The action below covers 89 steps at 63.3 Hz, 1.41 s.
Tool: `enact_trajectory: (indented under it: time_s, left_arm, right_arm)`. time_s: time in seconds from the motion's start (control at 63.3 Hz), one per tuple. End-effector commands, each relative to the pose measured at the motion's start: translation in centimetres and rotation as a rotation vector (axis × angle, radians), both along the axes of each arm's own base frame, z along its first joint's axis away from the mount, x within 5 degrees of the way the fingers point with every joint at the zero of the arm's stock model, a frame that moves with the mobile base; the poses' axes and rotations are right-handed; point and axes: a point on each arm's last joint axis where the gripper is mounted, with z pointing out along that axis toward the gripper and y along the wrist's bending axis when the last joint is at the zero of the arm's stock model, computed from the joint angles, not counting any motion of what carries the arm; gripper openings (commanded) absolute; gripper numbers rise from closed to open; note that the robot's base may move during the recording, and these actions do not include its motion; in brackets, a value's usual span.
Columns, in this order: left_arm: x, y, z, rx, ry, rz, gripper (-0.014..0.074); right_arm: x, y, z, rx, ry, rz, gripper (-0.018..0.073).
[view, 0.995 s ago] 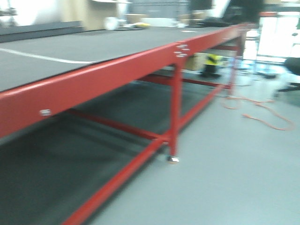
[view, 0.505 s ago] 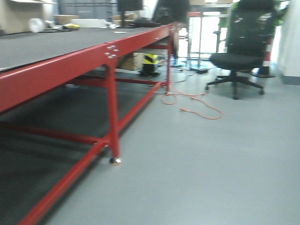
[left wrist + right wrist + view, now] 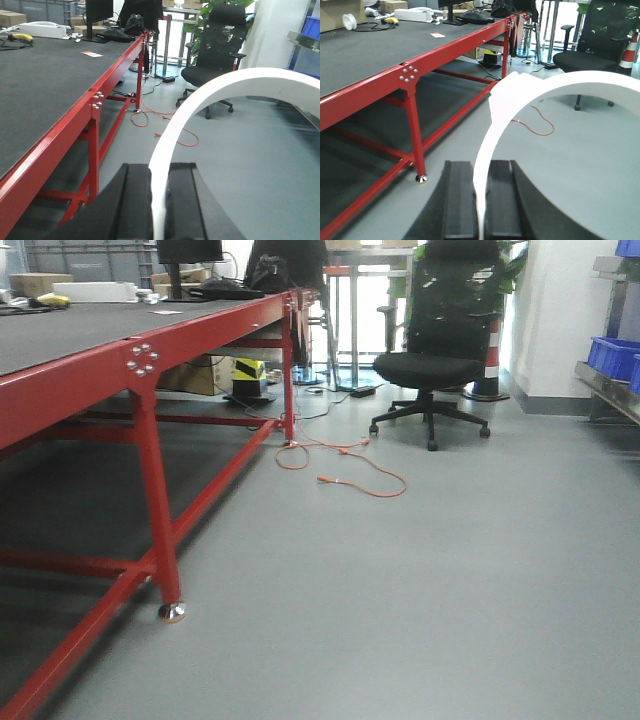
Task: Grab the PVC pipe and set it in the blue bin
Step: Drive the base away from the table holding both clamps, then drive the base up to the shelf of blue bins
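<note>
**Bin in Sight, Nothing Placed Yet**

My left gripper [image 3: 160, 172] sat at the bottom of its wrist view. Its two black fingers [image 3: 134, 197] were drawn close, leaving only a narrow slot. A white band [image 3: 240, 80] rose out of that slot and arched up and over to the right edge of the frame. My right gripper [image 3: 481, 167] looked much the same, with its fingers [image 3: 457, 195] close together and a white band [image 3: 580, 82] curving up and to the right from the gap. In both views the fingers flanked the band on either side. I could not tell whether they pressed on it, nor whether it was the PVC pipe or part of my own rig.

Beyond the fingers, the red table [image 3: 70, 390] filled the left of the front view. An orange cable [image 3: 365, 475] trailed over the floor at centre, and a black office chair [image 3: 430, 365] stood behind it. I saw no other pipe on the floor or on the visible stretch of table.

The blue bin [image 3: 612, 352] sat on a shelf at the upper right edge of the front view, well apart from me across open floor. Its inside was hidden.

If the band was the pipe, I judged the grab done, with the approach to the bin and the release left to do. If it was not, the pipe had yet to be found.
</note>
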Motion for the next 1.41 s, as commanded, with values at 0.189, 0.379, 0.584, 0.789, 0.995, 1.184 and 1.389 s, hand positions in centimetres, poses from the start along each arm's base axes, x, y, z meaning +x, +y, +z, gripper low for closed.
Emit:
enact_trajectory:
  time_s: [0.189,0.379,0.584,0.789,0.995,1.184,1.389]
  left_arm:
    - [-0.23,0.07,0.39,-0.007,-0.030,0.006,-0.0111]
    - [-0.23,0.07,0.39,-0.007,-0.030,0.006,-0.0111]
    - [-0.23,0.07,0.39,-0.007,-0.030,0.006,-0.0111]
    - [-0.23,0.07,0.39,-0.007,-0.030,0.006,-0.0111]
    - [-0.23,0.07,0.39,-0.007,-0.030,0.006,-0.0111]
    - [-0.23,0.07,0.39,-0.007,-0.030,0.006,-0.0111]
    - [-0.23,0.07,0.39,-0.007,-0.030,0.006,-0.0111]
  right_arm:
    - [-0.02,-0.07,0.17,-0.007,-0.025,-0.006,-0.0169]
    - [-0.02,-0.07,0.17,-0.007,-0.025,-0.006,-0.0169]
    - [-0.02,-0.07,0.17,-0.007,-0.025,-0.006,-0.0169]
    - [-0.02,-0.07,0.17,-0.007,-0.025,-0.006,-0.0169]
    - [-0.02,-0.07,0.17,-0.007,-0.025,-0.006,-0.0169]
    - [-0.02,-0.07,0.17,-0.007,-0.025,-0.006,-0.0169]
    - [-0.02,-0.07,0.17,-0.007,-0.025,-0.006,-0.0169]
